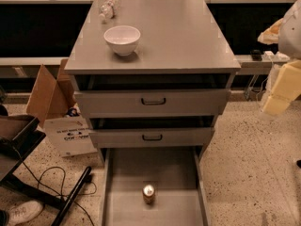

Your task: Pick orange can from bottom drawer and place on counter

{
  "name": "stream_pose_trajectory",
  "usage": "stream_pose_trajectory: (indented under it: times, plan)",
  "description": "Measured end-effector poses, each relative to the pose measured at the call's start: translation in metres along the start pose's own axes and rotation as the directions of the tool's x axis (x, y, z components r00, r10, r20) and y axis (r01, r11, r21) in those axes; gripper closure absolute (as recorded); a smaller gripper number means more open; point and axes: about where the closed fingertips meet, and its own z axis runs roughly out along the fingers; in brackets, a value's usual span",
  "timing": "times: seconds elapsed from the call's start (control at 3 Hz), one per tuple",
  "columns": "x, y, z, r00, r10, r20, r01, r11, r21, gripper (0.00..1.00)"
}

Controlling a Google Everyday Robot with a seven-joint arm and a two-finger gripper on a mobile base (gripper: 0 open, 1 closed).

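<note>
Nearest the camera, a small orange-brown drink can [148, 193] with a shiny silver top is being shown standing upright on the plain floor of the bottom drawer [123, 173], a wide, shallow grey metal tray that is being held pulled out toward the viewer. The drink can is being seen near the drawer's middle, apart from both side walls.

Above it, two upper grey drawers with black handles [153, 101] are being shown stacked, each with a dark gap over it. The smooth grey rectangular counter [178, 36] is being used as a rest by a round white bowl [122, 39], upright near the front left, and by a clear plastic bottle [108, 7] lying on its side at the back left.

At the right edge, the robot's pale yellow gripper [278, 94] is being held beside the cabinet, about level with the top drawer and well apart from the can; it is open.

On the speckled floor [249, 164] to the left, an open brown cardboard box [47, 95] is being shown.
</note>
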Motion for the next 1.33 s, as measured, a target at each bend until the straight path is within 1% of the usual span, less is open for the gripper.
stream_pose_trajectory:
  times: [0.33,0.67,1.0,1.33]
  plan:
    - [0.000,0.000,0.000,1.000,0.000,0.000,0.000,1.0000,0.000,0.00]
    - [-0.004,-0.004,-0.008,0.999,0.010,-0.040,-0.009,0.9993,0.036,0.00]
    - [0.019,0.001,0.025,0.998,0.031,-0.057,-0.030,0.9993,0.021,0.00]
    - [0.049,0.009,0.075,0.993,0.066,0.099,-0.066,0.9978,-0.005,0.00]
